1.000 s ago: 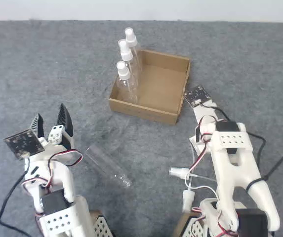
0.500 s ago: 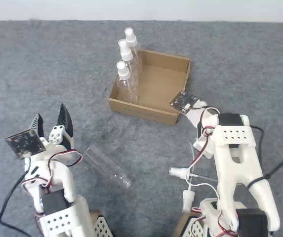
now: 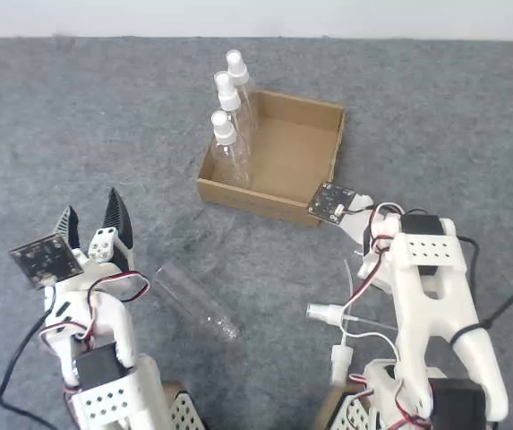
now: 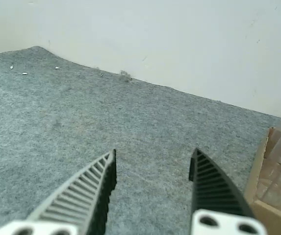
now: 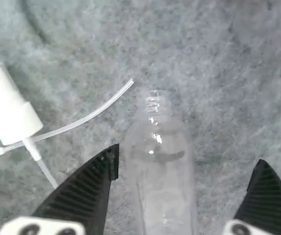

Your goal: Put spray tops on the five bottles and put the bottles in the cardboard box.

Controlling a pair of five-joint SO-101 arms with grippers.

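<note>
We see the right gripper (image 5: 188, 155) spread wide. An uncapped clear bottle (image 5: 160, 171) lies on the carpet between its two fingers and is not pinched. The bottle's open neck points away from the wrist. Just beside the neck lies a white spray top (image 5: 8, 110) with its thin tube (image 5: 91, 115).

The left gripper (image 3: 90, 204) is spread too and holds nothing. A second uncapped bottle (image 3: 193, 300) lies at its 4 o'clock, apart from it.

The surface is a grey carpet (image 3: 77, 107), and a pale wall (image 4: 179, 39) rises behind it. At 12 o'clock of the carpet stands the cardboard box (image 3: 256, 204). Three capped bottles (image 3: 229, 152) stand along its 9 o'clock side. Loose spray tops (image 3: 323, 313) lie at 5 o'clock of the carpet, beside the right arm (image 3: 426, 296).
</note>
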